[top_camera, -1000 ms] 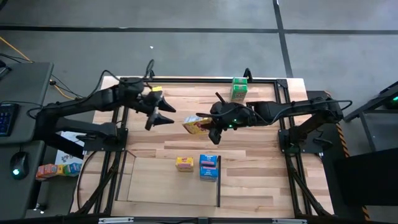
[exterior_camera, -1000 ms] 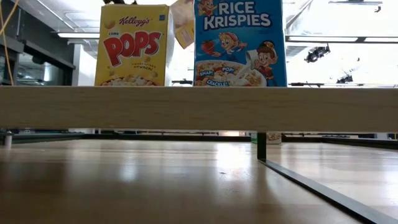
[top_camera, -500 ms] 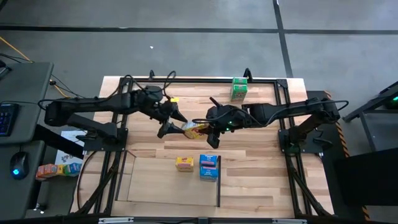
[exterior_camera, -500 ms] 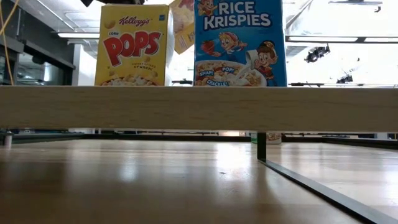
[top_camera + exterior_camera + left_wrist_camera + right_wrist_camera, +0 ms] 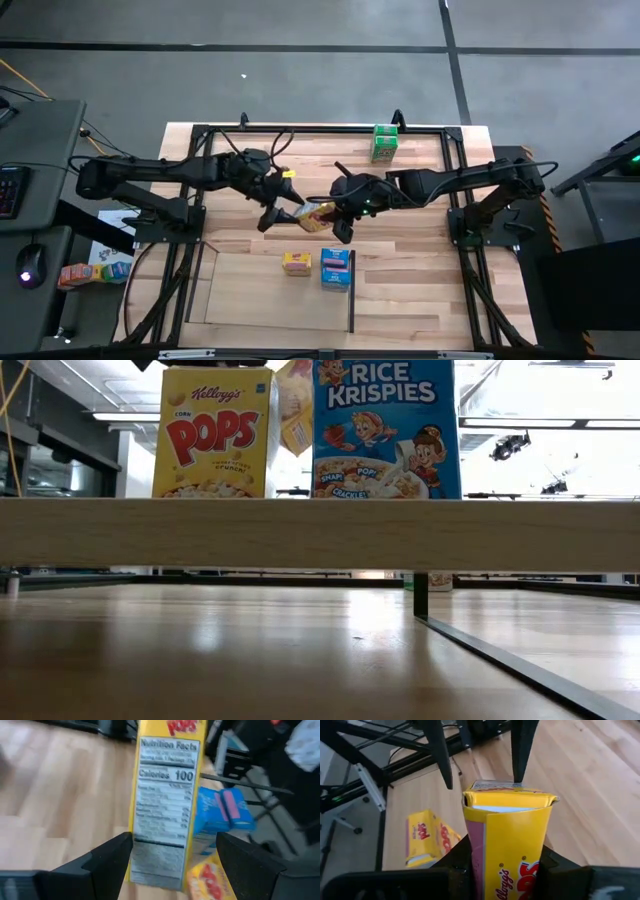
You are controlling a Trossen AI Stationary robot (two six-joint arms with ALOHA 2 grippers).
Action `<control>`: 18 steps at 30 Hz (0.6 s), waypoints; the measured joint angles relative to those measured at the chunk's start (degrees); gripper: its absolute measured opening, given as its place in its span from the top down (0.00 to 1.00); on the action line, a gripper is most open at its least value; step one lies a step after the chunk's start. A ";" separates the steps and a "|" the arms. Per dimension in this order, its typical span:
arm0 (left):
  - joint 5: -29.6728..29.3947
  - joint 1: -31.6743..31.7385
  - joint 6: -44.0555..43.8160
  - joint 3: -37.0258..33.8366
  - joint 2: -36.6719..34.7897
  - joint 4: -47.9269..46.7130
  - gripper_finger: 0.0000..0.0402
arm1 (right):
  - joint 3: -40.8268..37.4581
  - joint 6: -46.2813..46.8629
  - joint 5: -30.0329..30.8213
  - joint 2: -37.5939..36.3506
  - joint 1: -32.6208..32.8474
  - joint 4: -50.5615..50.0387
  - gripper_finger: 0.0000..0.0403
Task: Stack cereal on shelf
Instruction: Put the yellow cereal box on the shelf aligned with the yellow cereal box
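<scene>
A computer mouse (image 5: 27, 265) and what may be small colourful boxes (image 5: 85, 272) lie left of the wooden table (image 5: 420, 290).

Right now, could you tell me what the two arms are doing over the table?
The right gripper is shut on a yellow cereal box, holding it above mid-table. The left gripper is open, its fingers to either side of the box's far end, as if for a handover. Another yellow box and two blue boxes stand on the shelf. Two green boxes stand at the far edge.
</scene>
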 joint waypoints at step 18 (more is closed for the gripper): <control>3.73 -0.15 1.45 0.02 -0.37 1.45 0.33 | 0.24 -2.64 2.72 -0.02 0.52 6.03 0.79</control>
